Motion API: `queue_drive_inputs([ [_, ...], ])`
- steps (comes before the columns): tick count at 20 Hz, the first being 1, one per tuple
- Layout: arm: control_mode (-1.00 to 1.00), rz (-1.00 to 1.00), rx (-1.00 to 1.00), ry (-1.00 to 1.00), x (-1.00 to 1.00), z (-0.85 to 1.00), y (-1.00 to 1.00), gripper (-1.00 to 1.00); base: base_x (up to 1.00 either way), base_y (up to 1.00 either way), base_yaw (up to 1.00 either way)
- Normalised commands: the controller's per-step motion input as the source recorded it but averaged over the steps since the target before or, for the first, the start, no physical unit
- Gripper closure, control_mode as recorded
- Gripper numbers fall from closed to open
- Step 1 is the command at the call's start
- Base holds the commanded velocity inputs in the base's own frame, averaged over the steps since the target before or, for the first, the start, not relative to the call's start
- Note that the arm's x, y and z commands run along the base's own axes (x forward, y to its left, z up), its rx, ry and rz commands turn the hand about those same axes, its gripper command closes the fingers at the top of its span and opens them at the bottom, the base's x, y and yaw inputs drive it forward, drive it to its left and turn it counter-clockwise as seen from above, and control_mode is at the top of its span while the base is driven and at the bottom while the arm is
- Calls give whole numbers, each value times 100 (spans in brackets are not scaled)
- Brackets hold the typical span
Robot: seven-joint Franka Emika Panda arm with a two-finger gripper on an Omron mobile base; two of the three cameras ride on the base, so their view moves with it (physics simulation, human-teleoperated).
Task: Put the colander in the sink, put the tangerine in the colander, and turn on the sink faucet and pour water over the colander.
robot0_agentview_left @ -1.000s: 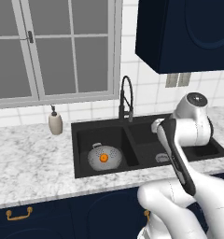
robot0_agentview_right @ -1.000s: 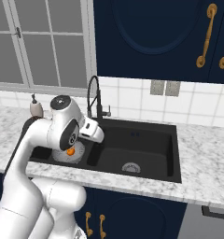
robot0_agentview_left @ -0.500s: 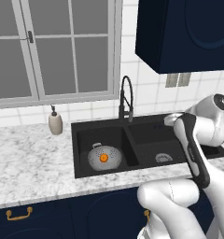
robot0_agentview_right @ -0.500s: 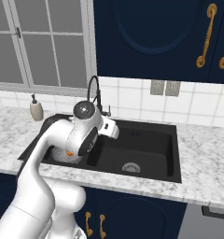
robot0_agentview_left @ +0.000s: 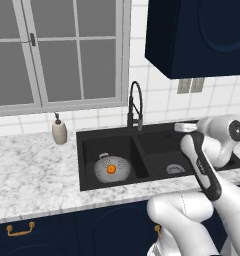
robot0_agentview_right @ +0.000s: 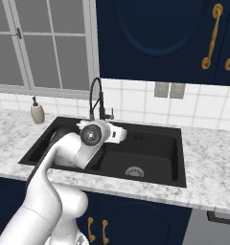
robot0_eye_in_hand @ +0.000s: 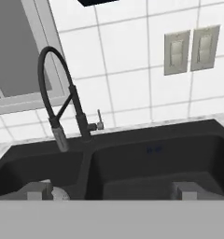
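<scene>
Already the colander (robot0_agentview_left: 110, 168) sits on the floor of the left basin of the sink (robot0_agentview_left: 85, 137), with the tangerine (robot0_agentview_left: 111, 169) resting inside it, so what remains, I judge, is the water. That placement puts the bowl on the side of the faucet's (robot0_agentview_left: 135, 107) nozzle, which in the hand view hangs over the left basin, so a stream should fall near or into it.

The hand (robot0_eye_in_hand: 112, 192) is empty with its tips spread wide, hovering over the right basin and looking toward the faucet's small side lever (robot0_eye_in_hand: 99, 119). It is apart from the lever, not yet touching. Open tips suit a push or a pinch on so thin a part.

A beige soap bottle (robot0_agentview_left: 59, 131) stands on the marble surface (robot0_agentview_left: 32, 175) left of the sink, well clear of the work.
</scene>
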Motion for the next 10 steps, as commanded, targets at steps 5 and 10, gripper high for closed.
queue_drive_inputs([
  [5,-100,2,0,-22,38,7,-4,-100,0,0,0],
  [10,-100,9,0,-23,34,16,0,-100,0,0,0],
])
